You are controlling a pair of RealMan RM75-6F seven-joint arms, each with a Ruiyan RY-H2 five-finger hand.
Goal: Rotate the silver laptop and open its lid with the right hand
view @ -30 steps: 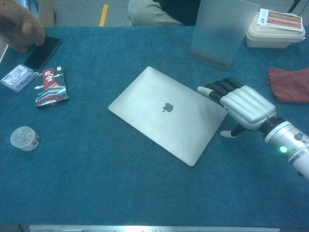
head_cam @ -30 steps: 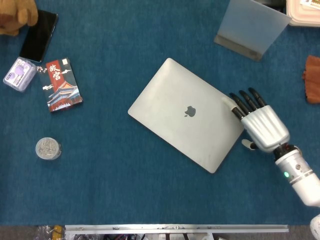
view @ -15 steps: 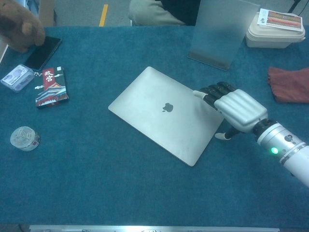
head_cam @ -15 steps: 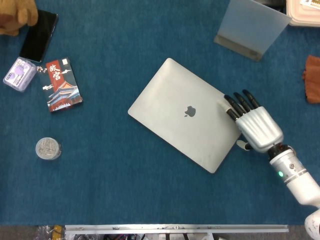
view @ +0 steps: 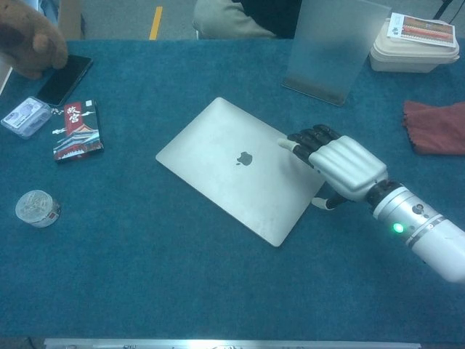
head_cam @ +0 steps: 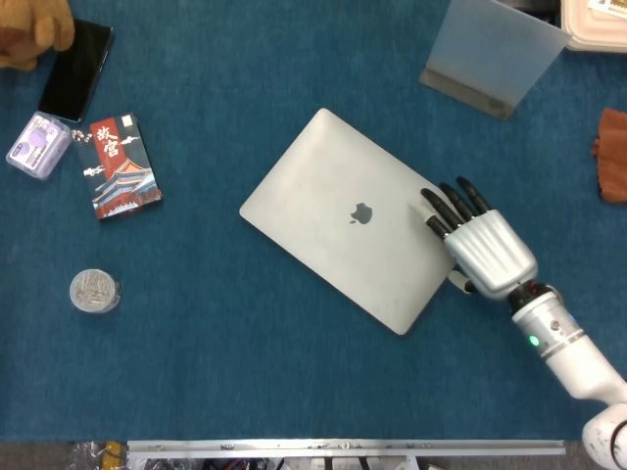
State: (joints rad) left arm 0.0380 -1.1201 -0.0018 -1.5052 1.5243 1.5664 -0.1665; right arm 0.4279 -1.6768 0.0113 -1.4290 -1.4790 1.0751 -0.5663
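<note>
The silver laptop (head_cam: pixel 338 220) (view: pixel 232 169) lies shut on the blue table, turned diagonally, logo up. My right hand (head_cam: pixel 475 247) (view: pixel 336 163) lies palm down at its right corner. Its dark fingertips (head_cam: pixel 438 207) rest on the lid near that edge, and the thumb sits low beside the laptop's side. It grips nothing. My left hand is in neither view.
A frosted plastic stand (head_cam: pixel 493 49) (view: pixel 328 47) is behind the laptop. A red cloth (head_cam: pixel 611 154) lies far right, a white box (view: pixel 414 42) at the back right. At left are a card pack (head_cam: pixel 121 166), a phone (head_cam: pixel 76 70), a small case (head_cam: pixel 37 145) and a round tin (head_cam: pixel 94 291).
My right hand has slid left onto the lid's right corner, and the laptop has shifted a little to the left with it.
</note>
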